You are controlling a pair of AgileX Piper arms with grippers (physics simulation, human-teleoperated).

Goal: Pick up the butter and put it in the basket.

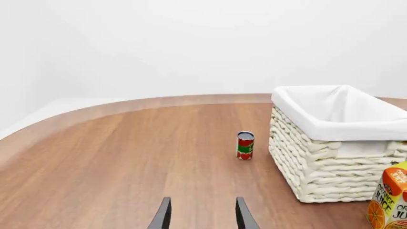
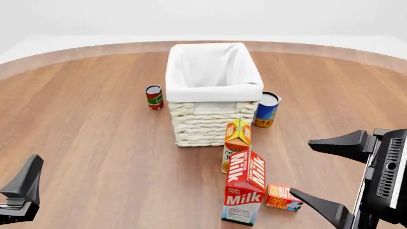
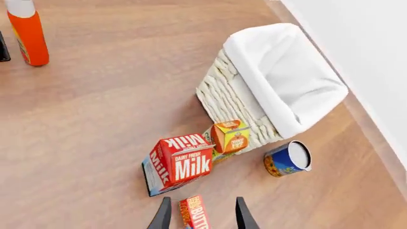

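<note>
so the left tool (image 2: 19, 191) sits low at the near left edge of the wooden worktop (image 2: 95, 143), prongs spread with nothing between them, well apart from the action. The small flat red-orange butter box (image 2: 283, 197) lies on the worktop just right of the tall red-and-white milk carton (image 2: 245, 193), nearer than the big cream wicker basket (image 2: 213, 90). The right tool (image 2: 324, 176) is way closer, gaping wide and empty; in its wrist view the box's long axis runs along the prongs
</note>
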